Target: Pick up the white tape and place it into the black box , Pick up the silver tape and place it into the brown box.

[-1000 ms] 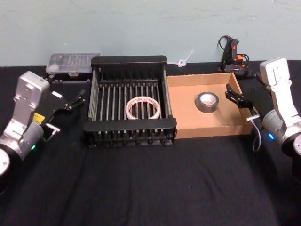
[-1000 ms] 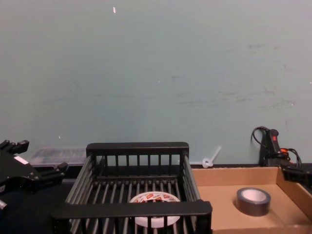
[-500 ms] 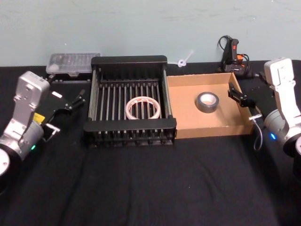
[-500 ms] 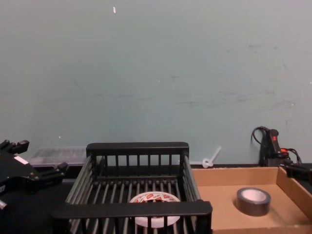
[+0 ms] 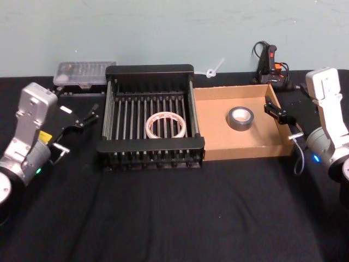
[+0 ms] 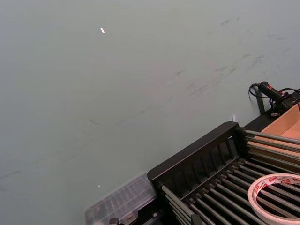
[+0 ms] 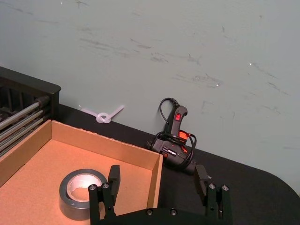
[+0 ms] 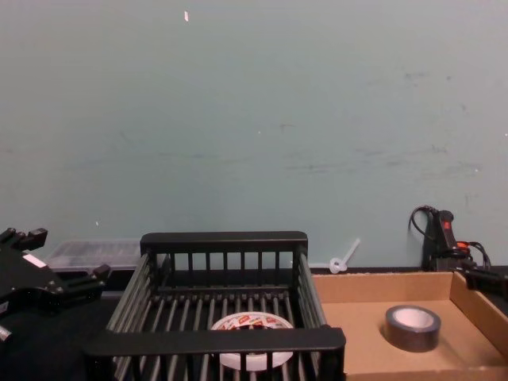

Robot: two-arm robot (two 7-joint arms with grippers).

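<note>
surface (image 5: 163, 213): one, black-covered, carrying both boxes side by side against the far wall.
black box (image 5: 150, 70): one, slatted crate on the left half, within the left arm's reach; touching or just beside the cardboard box.
brown box (image 5: 240, 150): one, low-walled, on the right half, near the right arm; shallow walls leaving the roll inside easy to see.
white tape (image 5: 165, 125): one, lying flat on the crate's floor bars, near the middle; apparently already delivered.
silver tape (image 5: 240, 118): one, lying flat on the cardboard floor, nearer the right wall; apparently already delivered too.
left hand (image 5: 84, 118): one, released and empty, parked left of the crate, well apart from the white roll.
right hand (image 7: 159, 183): one, released and empty, fingers (image 7: 114, 176) spread, one on each side of the cardboard box's right wall, just beside the grey roll but not touching it.
task state: judged complete, with each roll in its box and nothing gripped.
clear case (image 5: 86, 72): one, behind the crate's left corner, uninvolved.
black-and-red tool (image 5: 270, 64): one, corded, behind the cardboard box, uninvolved.
white plastic tie (image 5: 212, 70): one, by the wall between the boxes.
</note>
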